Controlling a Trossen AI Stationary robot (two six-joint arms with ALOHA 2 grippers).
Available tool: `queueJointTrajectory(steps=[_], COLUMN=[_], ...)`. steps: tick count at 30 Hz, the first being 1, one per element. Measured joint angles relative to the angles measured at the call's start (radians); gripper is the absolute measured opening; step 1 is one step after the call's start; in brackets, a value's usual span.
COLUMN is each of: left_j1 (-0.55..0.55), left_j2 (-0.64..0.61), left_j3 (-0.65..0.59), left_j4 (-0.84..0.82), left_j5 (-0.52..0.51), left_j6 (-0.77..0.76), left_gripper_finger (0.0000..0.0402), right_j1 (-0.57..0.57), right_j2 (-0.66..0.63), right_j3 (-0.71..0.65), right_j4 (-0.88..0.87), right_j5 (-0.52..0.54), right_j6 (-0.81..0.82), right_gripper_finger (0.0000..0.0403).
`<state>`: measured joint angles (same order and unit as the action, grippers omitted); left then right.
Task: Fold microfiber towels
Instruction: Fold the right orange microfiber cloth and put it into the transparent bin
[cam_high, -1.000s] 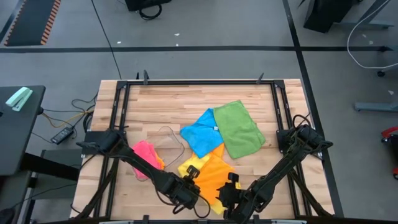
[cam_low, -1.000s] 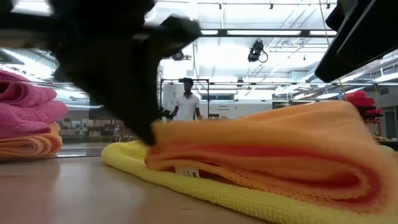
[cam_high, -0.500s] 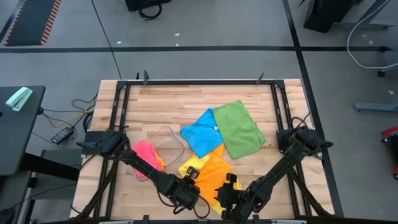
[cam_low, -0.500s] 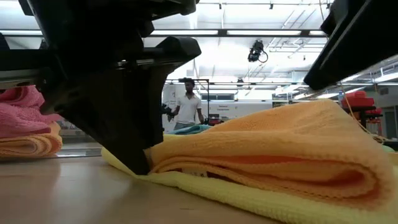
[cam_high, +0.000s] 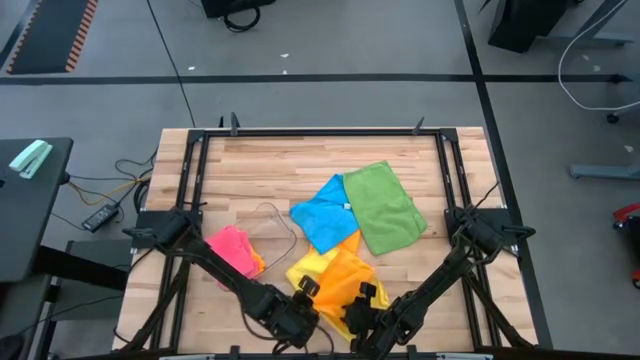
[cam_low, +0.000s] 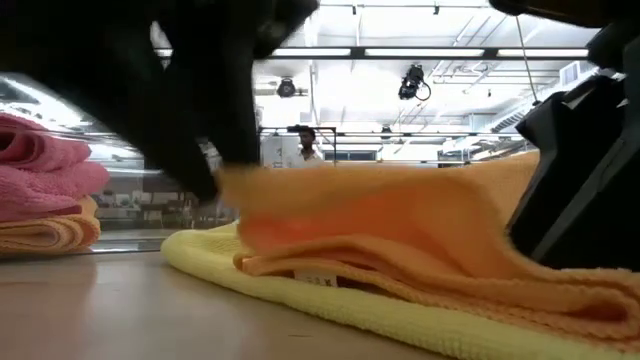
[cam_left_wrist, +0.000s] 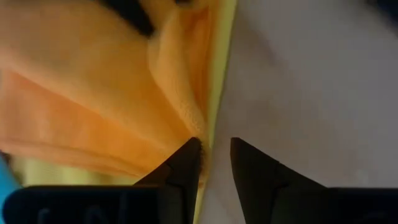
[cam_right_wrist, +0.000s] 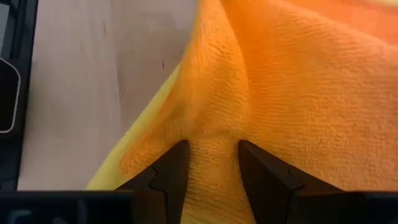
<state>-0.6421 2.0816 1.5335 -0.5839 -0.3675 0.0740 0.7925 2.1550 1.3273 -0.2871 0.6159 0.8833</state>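
At the table's six o'clock edge in the high view, the orange towel (cam_high: 345, 283) lies on the yellow towel (cam_high: 306, 268); blue towel (cam_high: 327, 212) and green towel (cam_high: 383, 207) wait toward twelve, likely queued.

Low view shows what overhead hides: the orange layers resting on the yellow.

Left wrist view: the left gripper (cam_left_wrist: 215, 149) stands slightly parted, empty, beside the orange edge.

Right wrist view: the right gripper (cam_right_wrist: 213, 152) straddles an orange fold, probably about to anchor it for folding.
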Motion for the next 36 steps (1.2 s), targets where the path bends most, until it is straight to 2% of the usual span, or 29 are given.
queueJointTrajectory(steps=[9, 19, 29, 36], left_j1=[0.024, 0.081, 0.221, 0.26], left_j2=[0.0, -0.003, 0.083, 0.126], left_j3=[0.024, 0.025, 0.023, 0.022], left_j4=[-0.045, 0.137, 0.307, 0.328], left_j5=[-0.005, -0.044, -0.034, -0.029], left_j6=[0.041, 0.103, 0.167, 0.136], left_gripper_finger=[0.009, 0.0109, 0.0098, 0.0094], right_j1=[0.029, 0.029, 0.037, 0.042], right_j2=[0.002, 0.001, 0.001, 0.001], right_j3=[0.0, 0.0, 0.003, 0.003], right_j4=[0.0, -0.001, -0.005, -0.007], right_j5=[-0.007, -0.014, -0.018, -0.017], right_j6=[0.026, 0.025, 0.023, 0.019], right_gripper_finger=[0.0151, 0.0143, 0.0143, 0.0143])
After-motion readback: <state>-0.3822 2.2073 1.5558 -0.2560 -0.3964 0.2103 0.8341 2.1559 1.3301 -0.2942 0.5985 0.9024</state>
